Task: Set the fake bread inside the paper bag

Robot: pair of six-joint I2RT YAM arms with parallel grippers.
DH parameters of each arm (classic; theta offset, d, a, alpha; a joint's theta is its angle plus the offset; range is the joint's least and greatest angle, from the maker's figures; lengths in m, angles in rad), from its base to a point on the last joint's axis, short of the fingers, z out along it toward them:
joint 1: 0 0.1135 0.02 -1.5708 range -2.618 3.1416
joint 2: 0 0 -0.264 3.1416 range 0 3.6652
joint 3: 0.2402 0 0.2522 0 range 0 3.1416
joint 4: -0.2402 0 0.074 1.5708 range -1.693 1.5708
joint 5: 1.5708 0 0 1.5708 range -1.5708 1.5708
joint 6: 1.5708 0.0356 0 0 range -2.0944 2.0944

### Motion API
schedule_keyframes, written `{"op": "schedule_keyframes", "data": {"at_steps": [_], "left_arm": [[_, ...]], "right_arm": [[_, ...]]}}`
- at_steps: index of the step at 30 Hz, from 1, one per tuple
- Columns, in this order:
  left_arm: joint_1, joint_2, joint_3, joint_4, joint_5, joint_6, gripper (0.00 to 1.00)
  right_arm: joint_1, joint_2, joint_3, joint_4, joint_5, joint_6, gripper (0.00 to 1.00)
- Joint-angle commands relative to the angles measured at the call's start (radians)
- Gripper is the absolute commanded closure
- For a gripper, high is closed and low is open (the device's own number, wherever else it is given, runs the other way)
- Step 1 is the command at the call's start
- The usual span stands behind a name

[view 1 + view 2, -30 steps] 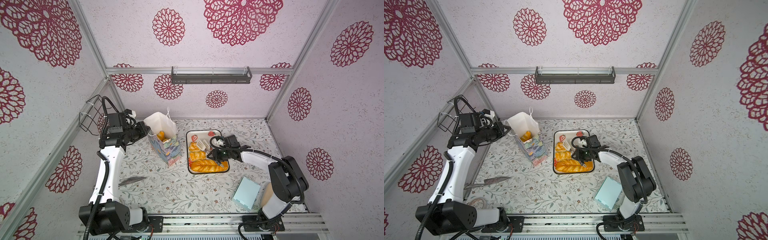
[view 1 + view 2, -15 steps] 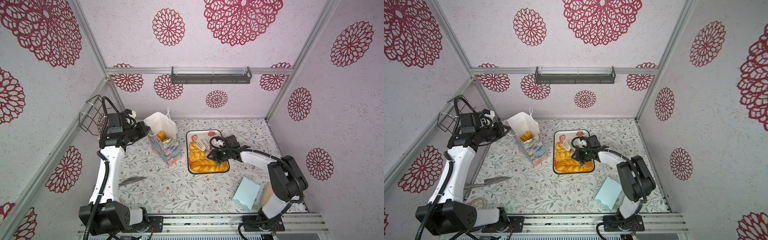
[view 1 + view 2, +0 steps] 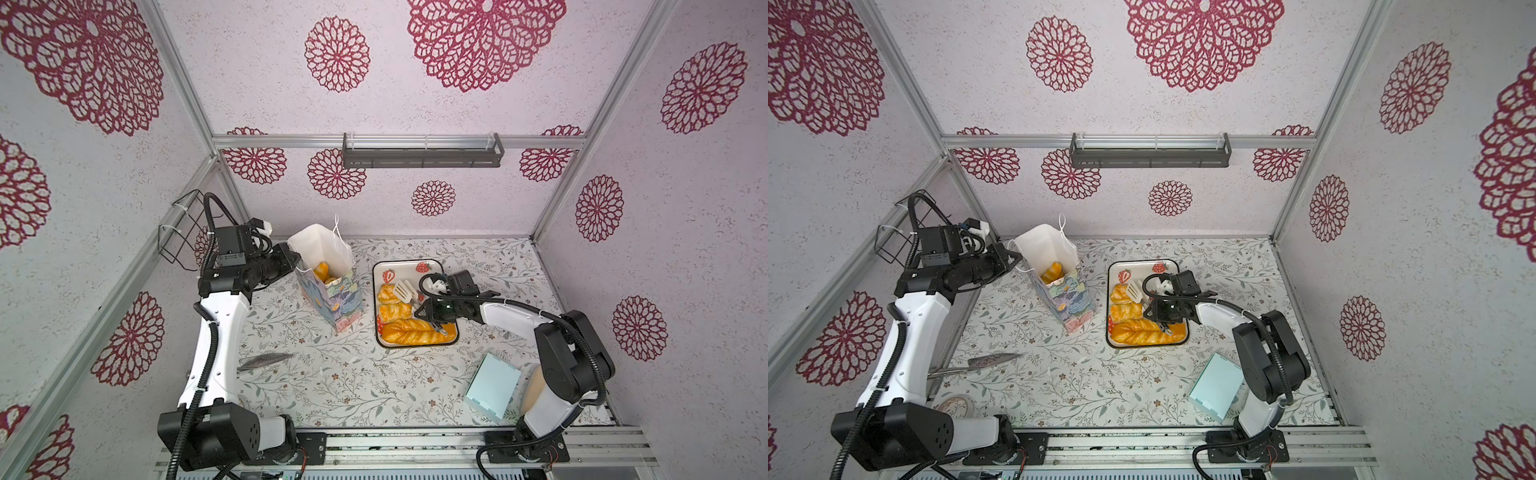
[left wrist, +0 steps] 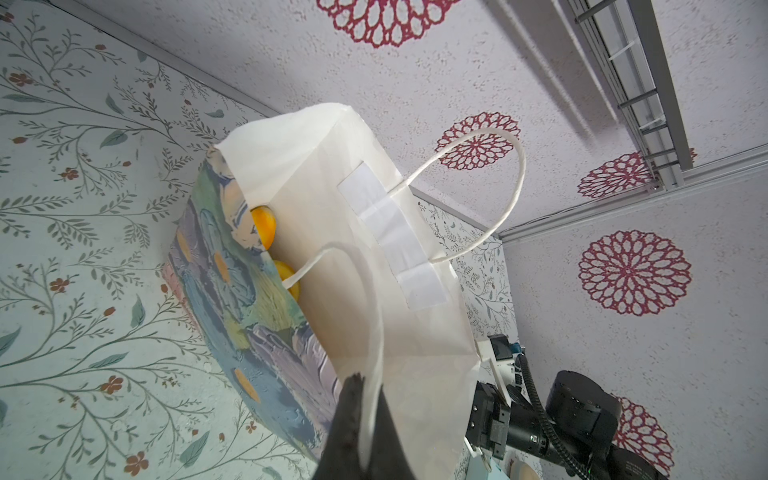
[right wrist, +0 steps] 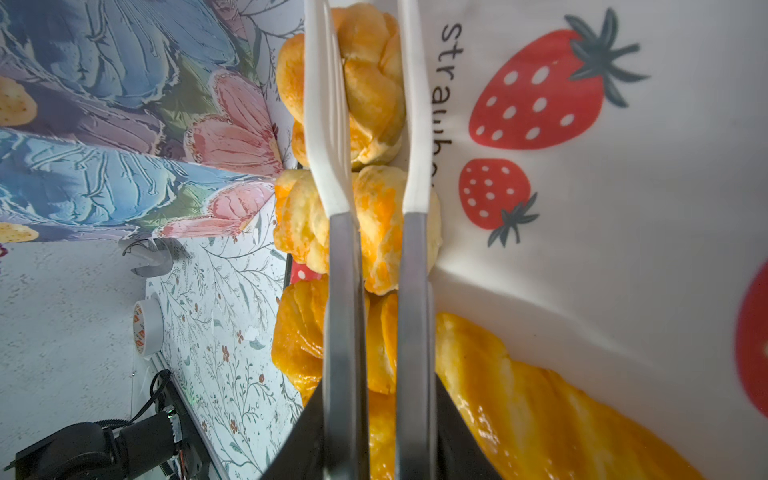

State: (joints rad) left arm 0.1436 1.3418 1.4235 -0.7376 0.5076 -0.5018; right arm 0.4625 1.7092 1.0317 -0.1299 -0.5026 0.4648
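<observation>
Now at the front edge: a light blue box lies flat near the right corner of the tabletop. A pale beige piece is just beside it, against the right arm's base.
Front left: a grey metal blade lies flat near the left arm, and a tape roll sits closer to the corner.
Tray: a white tray with strawberry prints, mid-tabletop, a little right of centre.
Fake bread on the tray: the fake bread is golden and glossy. The braided loaf lies along the tray's near edge, with smaller rolls behind it on the left side.
Right gripper: the right gripper is over the tray's near half, jaws closing on the metal arms of the tongs.
Tongs: the white tips reach over the rolls. The wrist view shows an arm on either side of one roll, but I cannot tell if it is pinched.
Paper bag: the paper bag stands just beside the tray's left edge, mouth open.
Inside the bag: golden pieces show at the bottom.
Left gripper: the left gripper is at the bag's far-left rim, jaws together on its white cord handle.
</observation>
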Motion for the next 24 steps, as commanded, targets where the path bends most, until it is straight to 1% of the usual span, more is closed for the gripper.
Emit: {"op": "schedule_keyframes", "data": {"at_steps": [1,9,24], "left_arm": [[-0.006,-0.017,-0.016,0.018,0.007,0.003,0.98],[-0.006,-0.023,-0.017,0.015,0.006,0.003,0.98],[-0.006,-0.024,-0.016,0.017,0.008,0.002,0.98]], "right_arm": [[-0.006,-0.034,0.000,0.035,-0.019,-0.006,0.68],[-0.006,-0.075,0.009,0.031,-0.006,-0.004,0.72],[-0.027,-0.143,0.022,-0.015,0.018,-0.021,0.73]]}}
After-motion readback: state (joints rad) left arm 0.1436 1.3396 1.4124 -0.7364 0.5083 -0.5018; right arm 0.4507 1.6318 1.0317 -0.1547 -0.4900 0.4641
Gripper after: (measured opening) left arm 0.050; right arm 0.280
